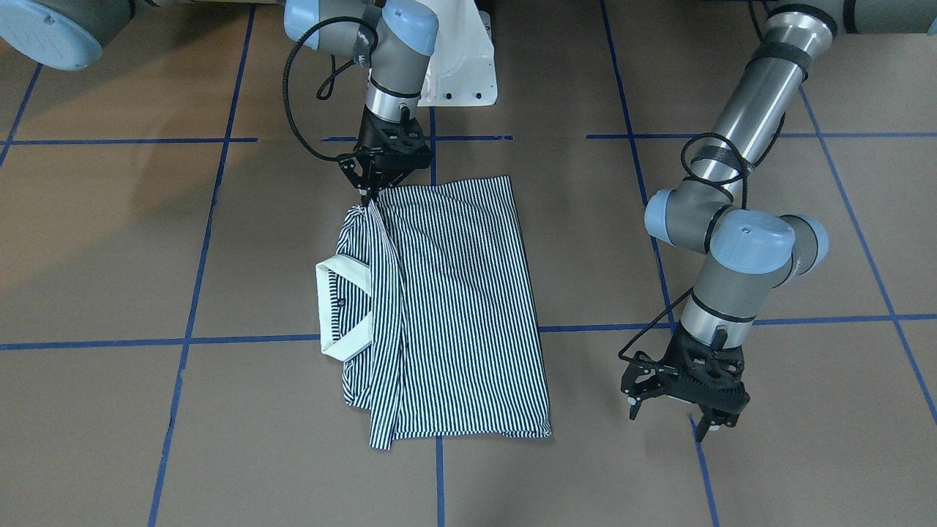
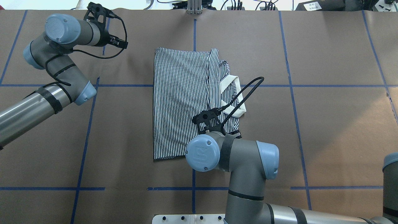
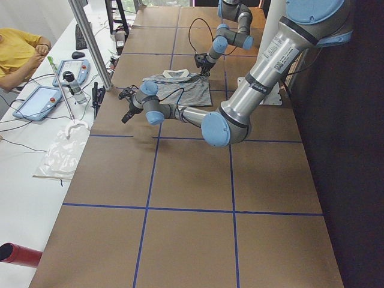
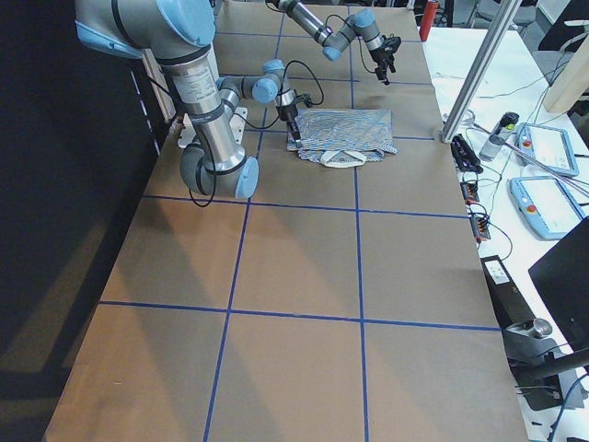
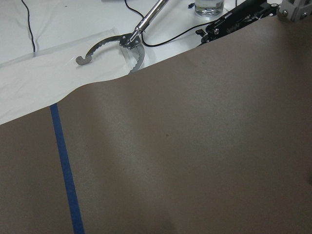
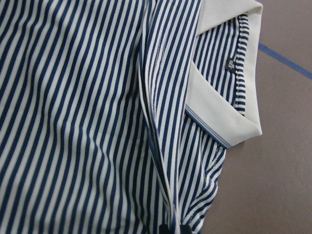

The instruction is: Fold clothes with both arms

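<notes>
The navy-and-white striped polo shirt (image 1: 461, 307) lies folded lengthwise in the middle of the table, and it also shows in the overhead view (image 2: 180, 102). Its white collar (image 1: 344, 307) points to one side. My right gripper (image 1: 368, 195) is shut on the shirt's folded edge at the corner nearest the robot's base. The right wrist view shows that fold and the collar (image 6: 219, 112) close up. My left gripper (image 1: 670, 419) is open and empty, just above the table, well off to the side of the shirt near the far edge. The left wrist view shows bare table and part of the white side table beyond it.
The brown table cover has a grid of blue tape lines (image 1: 439, 468). The white pedestal base (image 1: 461, 66) stands behind the shirt. Beyond the far edge, a white side table holds metal tongs (image 5: 114, 44) and control pendants (image 3: 36, 102). A seated person (image 3: 18, 48) and a metal post (image 3: 90, 42) are there too.
</notes>
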Available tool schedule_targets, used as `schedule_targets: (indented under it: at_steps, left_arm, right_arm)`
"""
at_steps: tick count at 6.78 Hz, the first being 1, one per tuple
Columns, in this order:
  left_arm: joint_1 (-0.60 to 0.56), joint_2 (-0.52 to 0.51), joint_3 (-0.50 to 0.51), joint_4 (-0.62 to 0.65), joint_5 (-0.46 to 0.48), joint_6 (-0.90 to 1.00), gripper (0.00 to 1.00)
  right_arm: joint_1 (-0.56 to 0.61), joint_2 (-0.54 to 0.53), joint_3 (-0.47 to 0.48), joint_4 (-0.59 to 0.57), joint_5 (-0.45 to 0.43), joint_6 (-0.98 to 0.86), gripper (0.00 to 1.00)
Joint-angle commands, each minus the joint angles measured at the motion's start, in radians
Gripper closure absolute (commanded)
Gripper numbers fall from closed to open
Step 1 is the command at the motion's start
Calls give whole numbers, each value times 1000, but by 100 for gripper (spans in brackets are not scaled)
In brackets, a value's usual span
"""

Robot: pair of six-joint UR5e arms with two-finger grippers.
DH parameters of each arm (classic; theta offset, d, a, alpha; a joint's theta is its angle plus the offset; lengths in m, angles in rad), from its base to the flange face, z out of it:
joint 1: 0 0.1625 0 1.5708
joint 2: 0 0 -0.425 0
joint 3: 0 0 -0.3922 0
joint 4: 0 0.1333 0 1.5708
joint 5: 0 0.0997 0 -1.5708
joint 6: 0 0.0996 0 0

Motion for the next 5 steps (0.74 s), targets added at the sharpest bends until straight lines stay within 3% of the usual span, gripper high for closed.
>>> schedule_targets:
  at_steps: [1, 5]
  left_arm:
    - [0, 2, -10, -1, 0, -12, 0]
    - [3, 8, -15, 1, 0, -17, 0]
  right_arm:
    - [6, -88, 76, -16, -3, -6, 77]
    - [1, -118, 135, -3, 5, 7, 66]
